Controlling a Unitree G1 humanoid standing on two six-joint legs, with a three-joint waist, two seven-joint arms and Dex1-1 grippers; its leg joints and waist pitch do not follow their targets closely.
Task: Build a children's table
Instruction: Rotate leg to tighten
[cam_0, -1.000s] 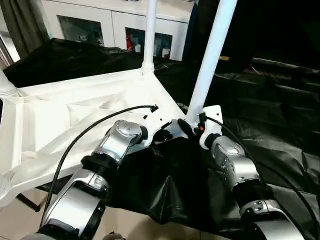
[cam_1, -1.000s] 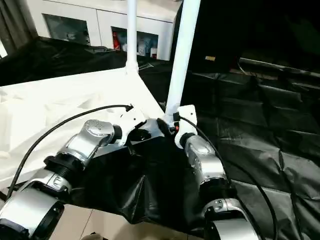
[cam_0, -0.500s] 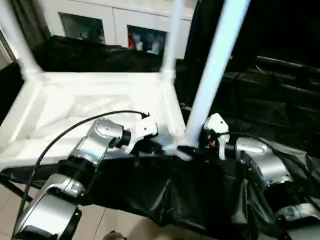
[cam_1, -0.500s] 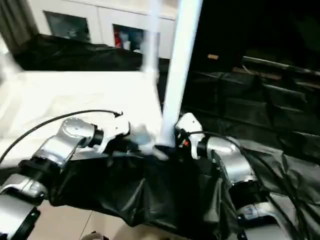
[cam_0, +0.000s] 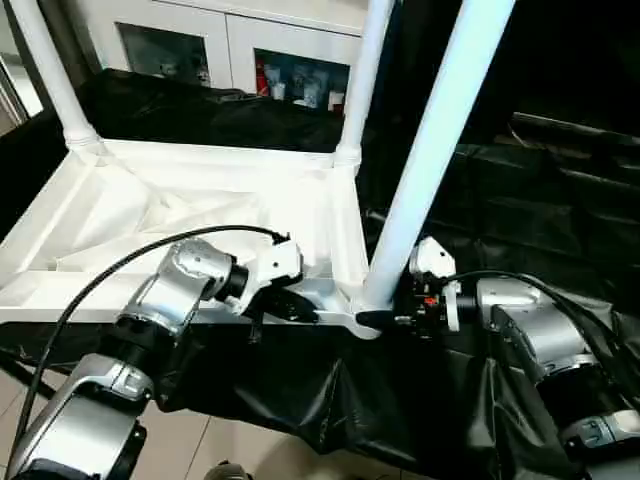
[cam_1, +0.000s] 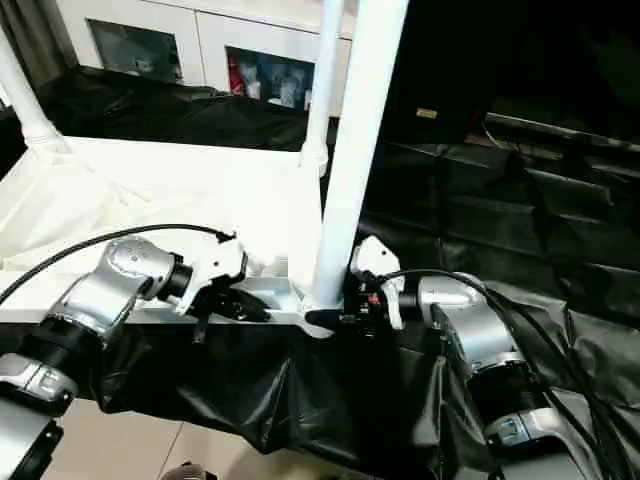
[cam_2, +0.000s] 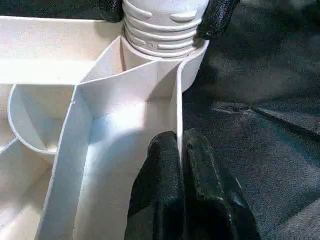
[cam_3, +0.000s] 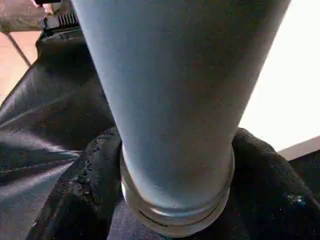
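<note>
Leg (cam_0: 430, 150) stands upright in the table top's (cam_0: 150, 215) nearest corner socket (cam_2: 165, 25), its long axis vertical, rising straight from the right gripper (cam_0: 390, 318), whose jaws are clenched round its base. The left gripper (cam_2: 179, 165), just beside that socket, pinches the top's thin rim wall with its jaws closed. The top lies ribbed side up on the black-draped tabletop (cam_0: 520, 200), with two more legs (cam_0: 365, 80) standing at corners farther from the socket. The right arm is nearer the leg, so any turning or pressing home probably falls to it. Compared with a second ago, the leg has swung round with the top and its grooved collar looks seated, though how deep is unclear.
</note>
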